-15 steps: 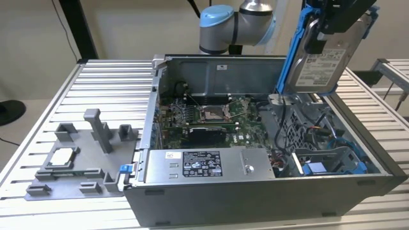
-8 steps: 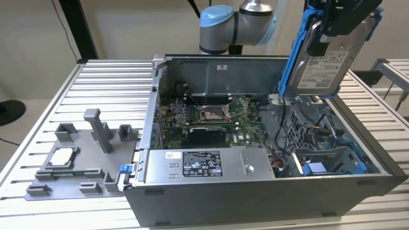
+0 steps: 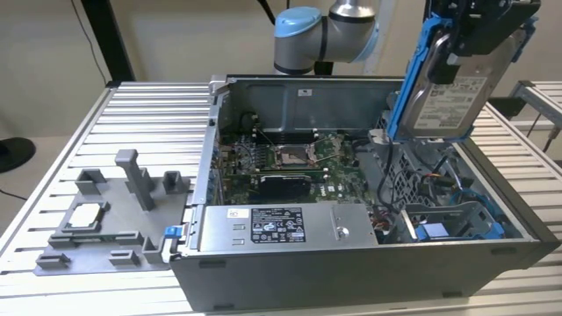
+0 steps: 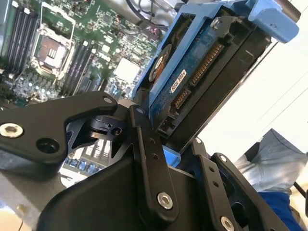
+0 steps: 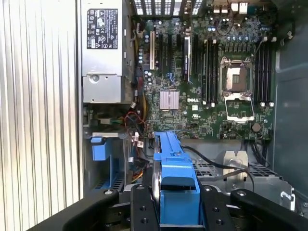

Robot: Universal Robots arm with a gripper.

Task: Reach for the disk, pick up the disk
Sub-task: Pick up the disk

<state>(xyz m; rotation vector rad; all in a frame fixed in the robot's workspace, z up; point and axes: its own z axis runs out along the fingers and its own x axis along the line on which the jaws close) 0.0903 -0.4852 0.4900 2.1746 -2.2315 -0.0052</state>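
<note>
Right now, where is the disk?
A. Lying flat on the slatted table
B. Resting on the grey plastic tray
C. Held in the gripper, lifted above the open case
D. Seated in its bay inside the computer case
C: in the exterior view the disk hangs upright in the gripper above the computer case, clear of its bays.

Bright even light; second wrist view overexposed

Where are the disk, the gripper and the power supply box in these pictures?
disk [image 3: 448, 99]: exterior view, on its white label.
gripper [image 5: 179, 204]: first wrist view, between the fingertips clamping the disk's blue rail.
power supply box [image 3: 281, 227]: exterior view, on its labelled top.
</note>
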